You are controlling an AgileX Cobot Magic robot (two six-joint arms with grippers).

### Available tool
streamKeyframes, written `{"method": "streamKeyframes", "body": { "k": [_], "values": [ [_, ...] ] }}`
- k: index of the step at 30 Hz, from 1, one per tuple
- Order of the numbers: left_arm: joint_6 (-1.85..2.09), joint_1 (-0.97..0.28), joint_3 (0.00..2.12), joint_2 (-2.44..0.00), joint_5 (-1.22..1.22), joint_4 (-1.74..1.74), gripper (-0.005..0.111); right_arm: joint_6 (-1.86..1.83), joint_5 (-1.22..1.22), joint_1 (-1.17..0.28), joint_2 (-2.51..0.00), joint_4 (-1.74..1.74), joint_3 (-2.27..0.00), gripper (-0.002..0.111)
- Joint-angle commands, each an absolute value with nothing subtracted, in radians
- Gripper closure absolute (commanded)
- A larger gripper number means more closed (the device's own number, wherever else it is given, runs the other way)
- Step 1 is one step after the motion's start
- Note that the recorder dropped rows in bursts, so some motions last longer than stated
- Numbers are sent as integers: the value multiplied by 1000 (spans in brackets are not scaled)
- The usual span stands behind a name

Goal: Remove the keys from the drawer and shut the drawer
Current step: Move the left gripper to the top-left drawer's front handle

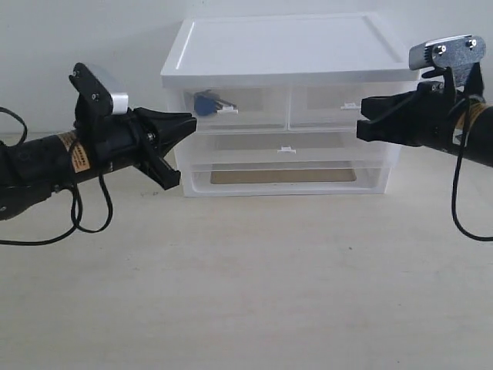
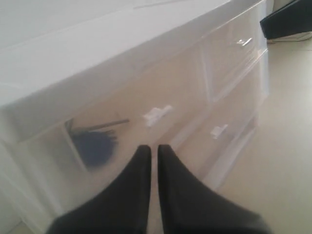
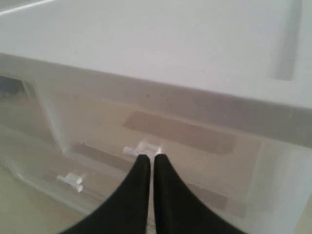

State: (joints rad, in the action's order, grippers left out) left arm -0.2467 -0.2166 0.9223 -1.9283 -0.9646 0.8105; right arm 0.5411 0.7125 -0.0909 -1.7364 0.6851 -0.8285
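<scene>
The drawer [image 1: 231, 106], the left one of the unit's top pair, sits flush with the unit's front. The keys [image 1: 206, 102] lie inside it and show through the translucent front as a blue fob [image 2: 95, 146] with dark metal beside it. Its small white tab handle [image 2: 157, 114] is free. My left gripper [image 1: 192, 121] is shut and empty, with its tips just in front of that drawer's left end [image 2: 153, 148]. My right gripper [image 1: 360, 123] is shut and empty too, its tips [image 3: 147, 157] close to the tab handle [image 3: 142, 148] of the right small drawer.
The white drawer unit [image 1: 277, 46] stands at the back of a pale table. A full-width drawer with its own tab [image 1: 286, 149] lies under the top pair, and another lies below that. Black cables hang from both arms.
</scene>
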Motion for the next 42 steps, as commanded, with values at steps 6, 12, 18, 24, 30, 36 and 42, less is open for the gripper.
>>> {"method": "streamKeyframes", "body": {
  "k": [6,12,18,24,30,36,42],
  "values": [
    [-203,-222,1066,-1987,-829,722,95,514,713,-92,-1756,683,-840,107],
    [-143,-262,1119,-2001,-775,781,63,514,706,-92,-1756,683,-840,107],
    [400,-372,1119,-2001,-696,520,63,514,703,-92,-1756,683,-840,107],
    [643,-397,1119,-2001,-655,510,65,516,700,-92,-1756,683,-840,107],
    [862,-397,1119,-2001,-627,317,86,518,700,-92,-1756,683,-840,107],
    [1066,-401,1119,-2001,-597,292,102,518,700,-92,-1756,683,-840,107],
    [1249,-430,1115,-2001,-503,202,102,518,700,-92,-1756,683,-840,107]
  ]
}}
